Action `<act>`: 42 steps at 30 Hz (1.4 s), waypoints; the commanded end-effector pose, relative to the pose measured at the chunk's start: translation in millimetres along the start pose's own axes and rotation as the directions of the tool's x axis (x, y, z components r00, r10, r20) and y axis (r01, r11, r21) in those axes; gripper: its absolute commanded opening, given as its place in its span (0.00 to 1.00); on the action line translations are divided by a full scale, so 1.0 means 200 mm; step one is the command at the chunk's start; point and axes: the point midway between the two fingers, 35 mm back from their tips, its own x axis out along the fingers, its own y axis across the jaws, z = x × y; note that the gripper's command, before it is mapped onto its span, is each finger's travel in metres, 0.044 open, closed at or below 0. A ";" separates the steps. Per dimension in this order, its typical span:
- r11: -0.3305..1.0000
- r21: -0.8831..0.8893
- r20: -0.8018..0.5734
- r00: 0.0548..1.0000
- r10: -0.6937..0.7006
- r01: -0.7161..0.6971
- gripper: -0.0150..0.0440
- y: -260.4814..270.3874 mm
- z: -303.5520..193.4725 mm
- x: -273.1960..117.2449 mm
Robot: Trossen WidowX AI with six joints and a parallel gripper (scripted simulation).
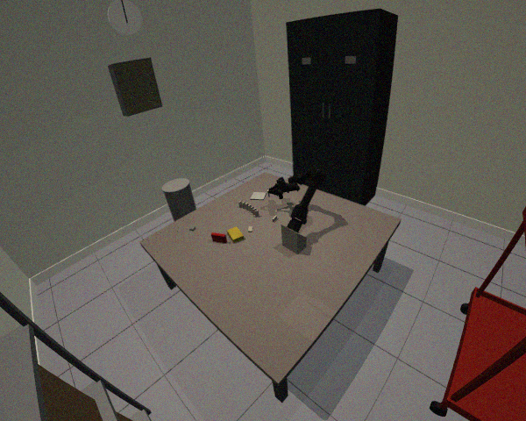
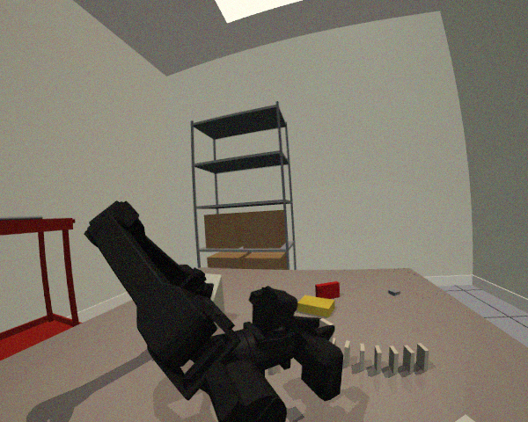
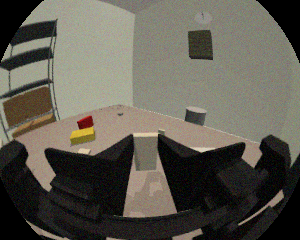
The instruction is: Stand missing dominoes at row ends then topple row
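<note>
- Your black two-finger gripper (image 1: 269, 193) (image 2: 330, 328) (image 3: 145, 138) is clamped on a pale rectangular domino (image 3: 146, 152), left of the pale standing row (image 1: 249, 209) (image 2: 392, 360) in the exterior view.
- Level it upright, match the spacing, lower it clear of neighbours, then release gently.
- You'll find no readable labels.

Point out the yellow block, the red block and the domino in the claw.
Yellow block (image 1: 235, 234) (image 2: 315, 306) (image 3: 83, 135): top, exterior and wrist views; its upper face.
Red block (image 1: 218, 238) (image 2: 327, 290) (image 3: 85, 122): same three views; its broad side.
Domino (image 3: 146, 151): wrist view; its broad face, between the fingertips.
</note>
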 end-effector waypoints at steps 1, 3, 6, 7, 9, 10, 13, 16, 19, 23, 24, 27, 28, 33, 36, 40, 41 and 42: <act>1.000 -0.008 0.008 1.000 -0.002 0.002 0.44 0.00 0.00 0.00; 1.000 -0.008 0.008 1.000 -0.002 0.002 0.44 0.00 0.00 0.00; 1.000 -0.008 0.008 1.000 -0.002 0.002 0.44 0.00 0.00 0.00; 1.000 -0.008 0.008 1.000 -0.002 0.002 0.44 0.00 0.00 0.00; 1.000 -0.008 0.008 1.000 -0.002 0.002 0.44 0.00 0.00 0.00; 1.000 -0.008 0.007 1.000 -0.002 0.002 0.44 0.00 0.00 0.00; 1.000 -0.008 0.005 1.000 0.000 0.000 0.44 -0.01 -0.06 0.01; 1.000 -0.007 0.002 1.000 0.001 -0.001 0.44 -0.02 -0.13 0.03; 1.000 -0.007 0.000 1.000 0.002 -0.002 0.44 -0.02 -0.21 0.04; 1.000 -0.006 -0.002 1.000 0.003 -0.003 0.44 -0.02 -0.31 0.06; 1.000 -0.005 -0.002 1.000 0.003 -0.003 0.44 -0.02 -0.33 0.06; 1.000 -0.004 -0.003 1.000 0.003 -0.003 0.44 -0.02 -0.41 0.07; 1.000 -0.004 -0.003 1.000 0.003 -0.003 0.44 -0.01 -0.44 0.08; 1.000 -0.002 -0.003 1.000 0.002 -0.002 0.44 0.00 -0.55 0.09; 1.000 -0.002 -0.003 1.000 0.002 -0.002 0.44 0.00 -0.55 0.09; 1.000 -0.002 -0.003 1.000 0.002 -0.002 0.44 0.00 -0.55 0.09; 1.000 -0.002 -0.003 1.000 0.002 -0.002 0.44 0.00 -0.55 0.09; 1.000 -0.002 -0.003 1.000 0.002 -0.002 0.44 0.00 -0.55 0.09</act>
